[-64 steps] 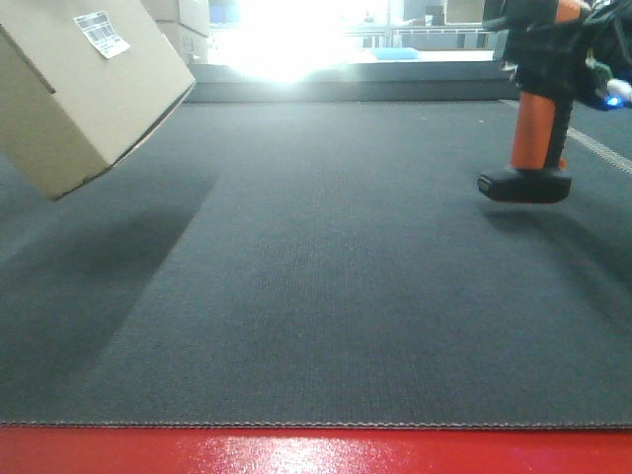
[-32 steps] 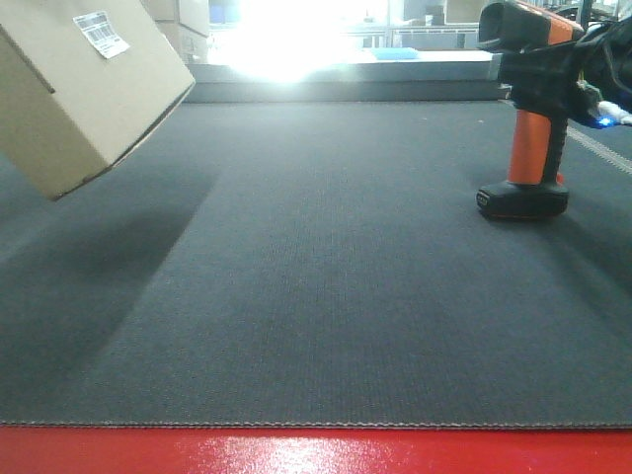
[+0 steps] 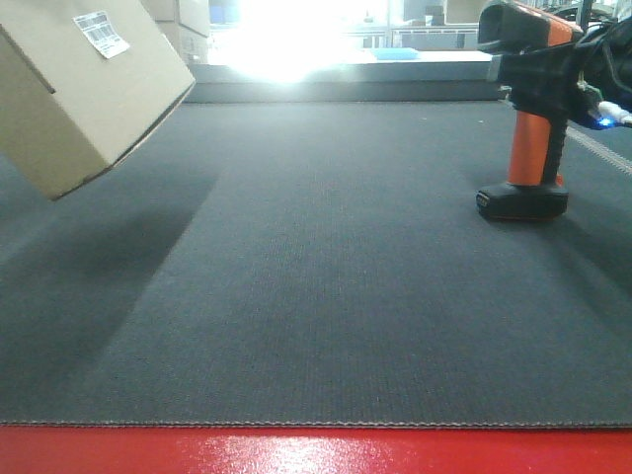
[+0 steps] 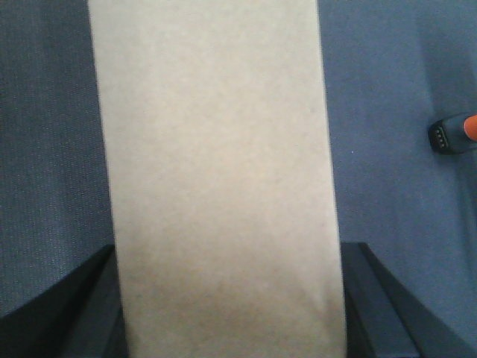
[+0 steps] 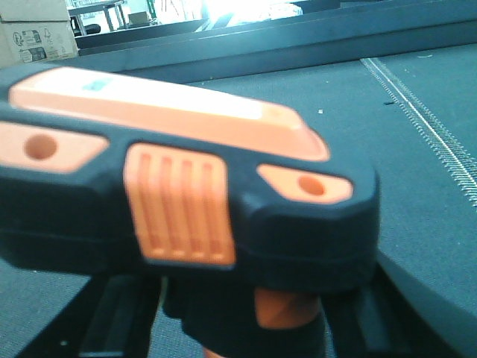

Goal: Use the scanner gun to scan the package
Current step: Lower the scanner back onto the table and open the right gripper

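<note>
**A warehouse-like parcel-handling workspace**

The bench (image 3: 326, 296) is wide and covered in a dark woven mat, with a glossy red front edge (image 3: 316, 452). Beyond its far end, printed cardboard boxes (image 5: 33, 33) stand stacked beside a table (image 5: 100, 15), and strong daylight glare (image 3: 281, 35) floods in behind them. Over the bench's left side is a barcode-labelled package (image 3: 89, 89); on its right side is a scanner gun (image 3: 528, 118).
</note>
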Controlling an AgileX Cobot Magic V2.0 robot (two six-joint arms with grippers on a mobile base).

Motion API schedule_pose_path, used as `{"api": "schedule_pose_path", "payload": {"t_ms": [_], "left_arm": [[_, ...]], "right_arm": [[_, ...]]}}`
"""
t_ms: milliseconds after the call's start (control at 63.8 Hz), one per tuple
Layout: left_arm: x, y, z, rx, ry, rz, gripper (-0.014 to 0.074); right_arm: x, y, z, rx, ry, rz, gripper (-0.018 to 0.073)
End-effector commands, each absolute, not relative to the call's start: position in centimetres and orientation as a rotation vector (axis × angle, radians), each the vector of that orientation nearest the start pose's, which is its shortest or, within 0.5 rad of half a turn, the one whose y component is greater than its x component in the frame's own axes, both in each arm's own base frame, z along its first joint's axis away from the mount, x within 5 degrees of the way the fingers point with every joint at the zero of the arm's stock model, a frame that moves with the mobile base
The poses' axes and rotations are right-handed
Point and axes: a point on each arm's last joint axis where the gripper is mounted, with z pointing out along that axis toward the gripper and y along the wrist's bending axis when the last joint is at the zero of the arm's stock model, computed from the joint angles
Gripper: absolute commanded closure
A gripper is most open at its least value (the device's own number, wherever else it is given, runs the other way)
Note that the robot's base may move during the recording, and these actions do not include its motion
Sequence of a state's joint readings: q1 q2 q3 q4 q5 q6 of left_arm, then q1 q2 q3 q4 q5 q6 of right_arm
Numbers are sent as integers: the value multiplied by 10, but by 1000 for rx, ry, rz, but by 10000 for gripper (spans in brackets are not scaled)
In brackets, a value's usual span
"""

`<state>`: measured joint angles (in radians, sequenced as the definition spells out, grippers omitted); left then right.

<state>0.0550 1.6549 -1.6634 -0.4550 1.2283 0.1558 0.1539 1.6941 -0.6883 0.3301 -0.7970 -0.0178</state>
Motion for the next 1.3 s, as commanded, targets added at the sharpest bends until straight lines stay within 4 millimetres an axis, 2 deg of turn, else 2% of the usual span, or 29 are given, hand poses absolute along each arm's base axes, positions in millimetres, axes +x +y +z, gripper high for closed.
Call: {"api": "schedule_pose_path", "payload": {"t_ms": [0,47,125,188,235,455,721,1035,1286], "left_arm": [[346,-21,378,59,2588,-565,708],[346,-21,378,59,2588,-565,708],[346,-21,378,59,2588,-565,708],[346,-21,378,59,2588,-565,708],[346,-21,378,59,2588,-565,708],[346,-21,378,59,2588,-565,708],[346,-21,378,59,2588,-565,708],[346,-21,378,60,2590,-559,708],[347,-12,379,79,2607,-404,708]], "right_arm": [[330,31,200,218,1707,79,438],[330,31,200,218,1709,79,295],[330,31,200,218,1714,80,113],[330,31,199,218,1725,82,20],[330,31,198,218,1739,84,-17],[327,33,197,216,1811,101,0],[316,33,216,170,1848,102,0],[299,37,227,118,1985,141,0],[276,38,252,97,2019,194,0]]}}
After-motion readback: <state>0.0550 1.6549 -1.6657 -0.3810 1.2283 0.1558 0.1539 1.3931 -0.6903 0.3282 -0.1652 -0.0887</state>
